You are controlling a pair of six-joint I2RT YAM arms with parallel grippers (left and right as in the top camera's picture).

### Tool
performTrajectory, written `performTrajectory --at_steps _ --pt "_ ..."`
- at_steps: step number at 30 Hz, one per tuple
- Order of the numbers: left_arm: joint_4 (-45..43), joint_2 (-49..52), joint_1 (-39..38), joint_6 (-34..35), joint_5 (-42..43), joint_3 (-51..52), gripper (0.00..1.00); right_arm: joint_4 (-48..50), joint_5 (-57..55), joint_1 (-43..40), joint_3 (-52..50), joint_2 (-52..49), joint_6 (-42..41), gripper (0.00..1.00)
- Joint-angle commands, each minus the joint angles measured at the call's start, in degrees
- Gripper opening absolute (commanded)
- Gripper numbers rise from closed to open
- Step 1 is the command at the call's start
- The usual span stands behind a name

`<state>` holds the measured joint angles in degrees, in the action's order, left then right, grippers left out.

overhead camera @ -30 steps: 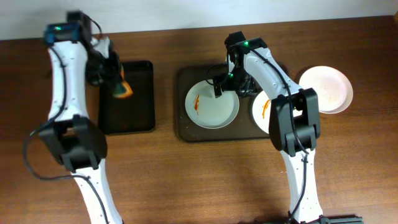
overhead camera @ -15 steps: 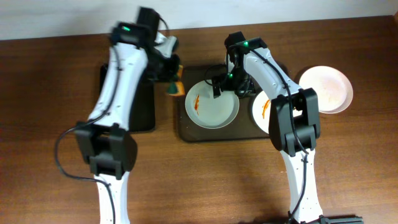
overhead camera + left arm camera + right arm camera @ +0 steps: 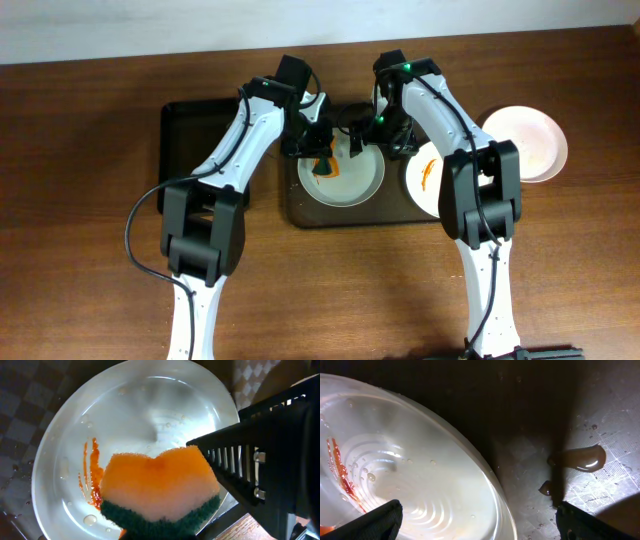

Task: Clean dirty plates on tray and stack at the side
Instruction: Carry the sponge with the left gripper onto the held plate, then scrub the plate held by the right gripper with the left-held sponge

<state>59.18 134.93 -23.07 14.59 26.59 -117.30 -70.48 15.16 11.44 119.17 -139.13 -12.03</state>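
Note:
A white plate with a red sauce streak lies on the left of the brown tray. My left gripper is shut on an orange sponge with a green underside and holds it on or just above the plate's left part. My right gripper is open and straddles the plate's far right rim, one fingertip inside the plate and the other over the tray. A second plate with orange streaks lies on the tray's right, partly hidden by the right arm.
A clean white plate lies on the table right of the brown tray. A black tray lies left of it. Water drops sit on the tray floor beside the plate.
My left arm has swung right from the black tray to over the left plate, carrying the sponge. The right gripper has stayed at the plate's rim.

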Motion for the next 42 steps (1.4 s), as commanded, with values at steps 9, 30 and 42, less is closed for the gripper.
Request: performTrajectory --at_steps 9,30,42 --pt "20.2 -1.51 7.48 -3.13 -8.98 -16.31 0.79 -3.8 0.98 -0.68 0.57 -0.72 -0.46 0.68" --pt "19.23 -0.59 4.94 -4.02 -5.79 -10.6 0.7 -4.28 -0.59 -0.92 -4.81 -0.81 -0.26 0.04" --pt "-3.58 1.25 -4.74 -11.26 -8.61 3.76 0.67 -3.61 -0.59 -0.92 -4.81 -0.81 -0.26 0.04"
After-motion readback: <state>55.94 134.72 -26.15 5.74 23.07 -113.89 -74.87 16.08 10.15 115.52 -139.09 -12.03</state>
